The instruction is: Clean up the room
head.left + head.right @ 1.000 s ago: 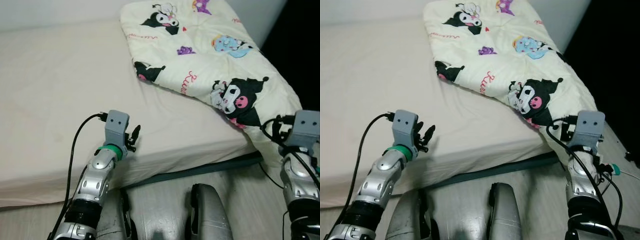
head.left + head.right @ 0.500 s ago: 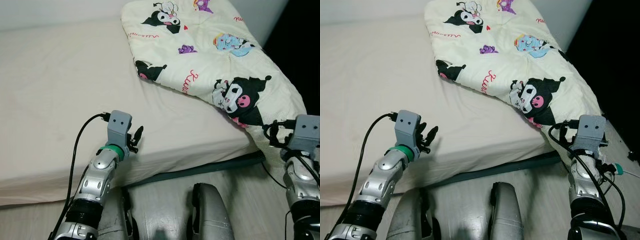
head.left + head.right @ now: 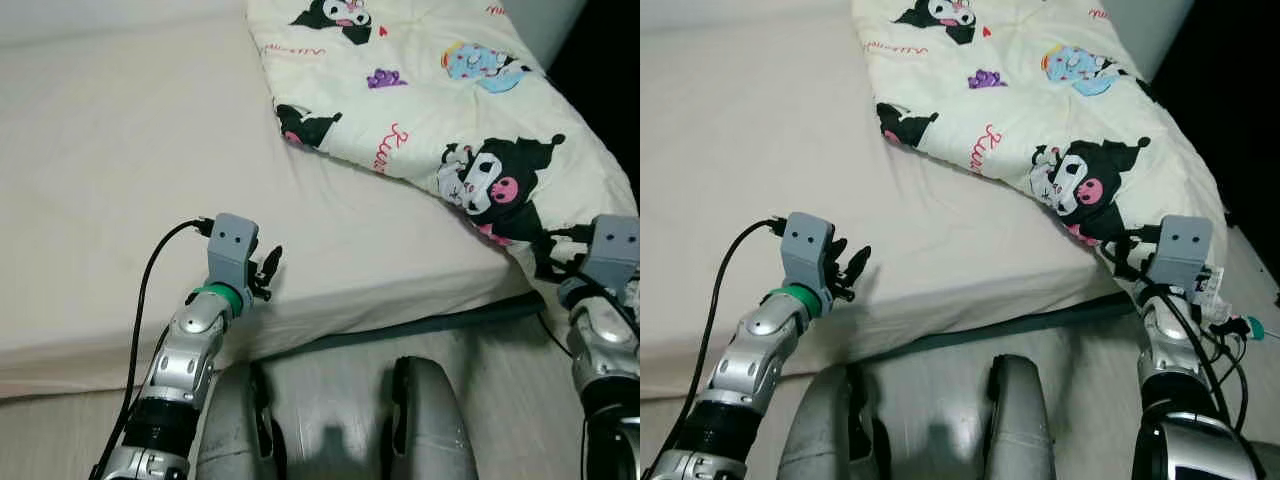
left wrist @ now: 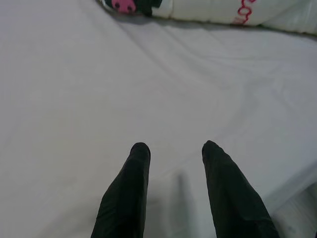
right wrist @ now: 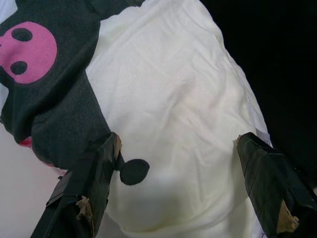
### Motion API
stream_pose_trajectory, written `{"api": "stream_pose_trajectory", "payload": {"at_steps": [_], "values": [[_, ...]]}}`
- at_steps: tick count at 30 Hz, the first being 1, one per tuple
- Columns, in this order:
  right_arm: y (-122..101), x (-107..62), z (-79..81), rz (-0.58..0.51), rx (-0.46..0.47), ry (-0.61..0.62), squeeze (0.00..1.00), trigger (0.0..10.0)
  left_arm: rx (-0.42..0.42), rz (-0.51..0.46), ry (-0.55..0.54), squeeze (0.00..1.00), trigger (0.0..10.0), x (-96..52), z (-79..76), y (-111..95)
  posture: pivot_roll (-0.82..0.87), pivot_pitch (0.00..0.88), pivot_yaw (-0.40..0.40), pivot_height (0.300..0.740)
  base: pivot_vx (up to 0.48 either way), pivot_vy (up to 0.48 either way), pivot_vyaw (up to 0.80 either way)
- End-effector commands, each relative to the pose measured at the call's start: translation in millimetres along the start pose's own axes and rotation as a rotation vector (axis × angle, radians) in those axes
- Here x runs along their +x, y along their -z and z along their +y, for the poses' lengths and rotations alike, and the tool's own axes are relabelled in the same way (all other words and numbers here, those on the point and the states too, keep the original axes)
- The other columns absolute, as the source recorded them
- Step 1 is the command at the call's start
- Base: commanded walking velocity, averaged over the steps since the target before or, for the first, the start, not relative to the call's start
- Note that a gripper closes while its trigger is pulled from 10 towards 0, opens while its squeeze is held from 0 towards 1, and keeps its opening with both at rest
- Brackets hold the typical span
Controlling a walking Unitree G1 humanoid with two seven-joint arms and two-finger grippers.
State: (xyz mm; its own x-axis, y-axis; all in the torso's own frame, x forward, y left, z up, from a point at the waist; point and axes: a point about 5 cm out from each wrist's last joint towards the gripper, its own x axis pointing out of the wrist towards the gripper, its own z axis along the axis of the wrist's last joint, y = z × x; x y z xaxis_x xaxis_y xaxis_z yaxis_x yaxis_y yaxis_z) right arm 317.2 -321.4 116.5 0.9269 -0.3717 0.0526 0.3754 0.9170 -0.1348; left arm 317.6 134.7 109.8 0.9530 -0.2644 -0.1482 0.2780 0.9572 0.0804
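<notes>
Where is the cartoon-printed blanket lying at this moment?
In the eye views the blanket lies on the far right part of the bed, its near corner hanging over the mattress edge just in front of the right hand.

Left gripper (image 4: 173, 148) fingers parted; right gripper (image 5: 178, 158) fingers wide apart.

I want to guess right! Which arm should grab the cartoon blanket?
Probably the right. Its open claw is right at the blanket corner hanging off the bed. The left claw faces bare sheet.

Beige-sheeted bed (image 3: 120, 170) on pale wood floor (image 3: 330, 400), dark at right
</notes>
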Motion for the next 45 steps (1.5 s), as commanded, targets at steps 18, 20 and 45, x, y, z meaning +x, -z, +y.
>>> {"api": "stream_pose_trajectory", "payload": {"at_steps": [18,20,45], "values": [[15,-2.0,-9.5,0.1,0.007,0.059,0.0,0.0,0.001,0.076,-0.026,0.0,10.0,-24.9,12.4,9,0.1,0.283,0.126,0.595,0.0,0.0,0.0],[14,-1.7,-9.8,0.102,0.005,0.061,0.0,0.0,0.002,0.078,-0.027,0.0,10.0,-25.9,12.8,9,0.1,0.283,0.13,0.595,0.0,0.0,0.0],[10,0.5,5.9,0.075,0.031,-0.086,0.0,0.0,-0.002,0.088,-0.013,0.0,10.0,-21.7,7.6,7,0.07,0.245,0.124,0.595,0.0,0.0,0.0]]}}
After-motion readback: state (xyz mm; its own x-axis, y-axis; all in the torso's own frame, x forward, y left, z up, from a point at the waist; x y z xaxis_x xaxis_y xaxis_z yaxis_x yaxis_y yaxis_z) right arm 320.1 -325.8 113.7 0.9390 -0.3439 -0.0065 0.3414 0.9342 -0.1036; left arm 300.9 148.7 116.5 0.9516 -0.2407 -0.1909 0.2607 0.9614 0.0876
